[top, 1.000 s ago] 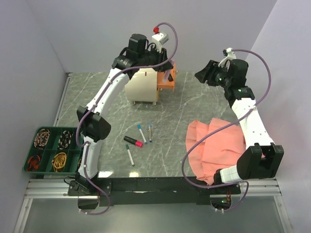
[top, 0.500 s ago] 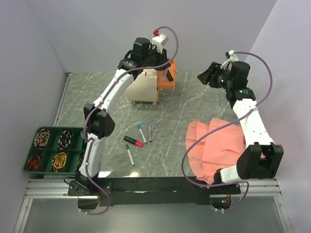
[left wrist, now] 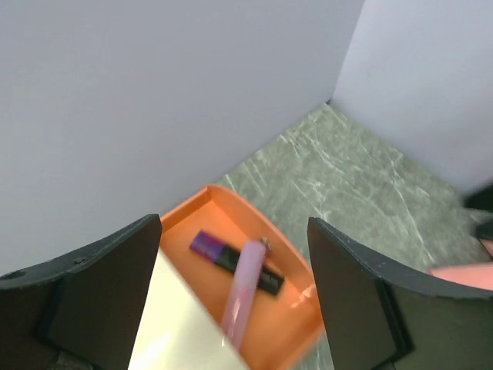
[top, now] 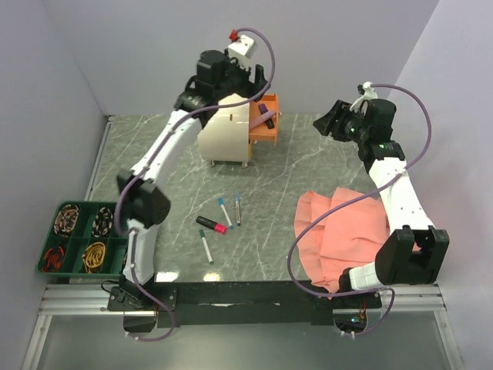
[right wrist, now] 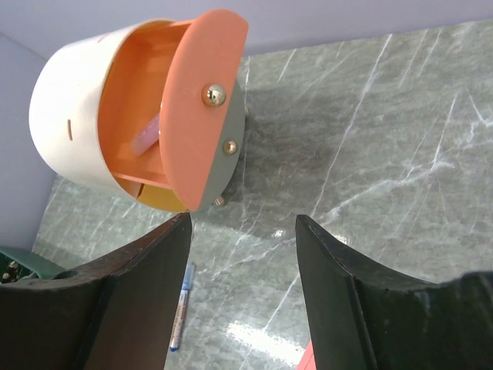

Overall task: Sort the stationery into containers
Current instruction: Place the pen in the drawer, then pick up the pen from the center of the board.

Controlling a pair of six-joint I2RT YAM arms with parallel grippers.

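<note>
The cream cabinet [top: 222, 135] stands at the back with its orange drawer [top: 263, 127] pulled out. Inside the drawer [left wrist: 289, 308] lie a purple-and-black marker [left wrist: 222, 257] and a pink pen [left wrist: 245, 291]. My left gripper [left wrist: 235, 227] hovers open just above that drawer [right wrist: 135, 92], holding nothing; the overhead view shows the left gripper [top: 248, 86] over the cabinet top. My right gripper [right wrist: 243, 223] is open and empty, raised right of the cabinet [right wrist: 73, 116]. On the table lie two blue-capped pens [top: 225, 212] [top: 236, 208], a black-and-pink marker [top: 212, 224] and a white pen [top: 206, 247].
A salmon-pink cloth [top: 347, 231] lies bunched at the right, under the right arm. A green compartment tray [top: 77, 208] with rubber bands sits at the near left edge. Grey walls close the back and both sides.
My left gripper has opened and let go of the pink pen, which now lies in the orange drawer; the left wrist has lifted a little. The right arm has held still.
</note>
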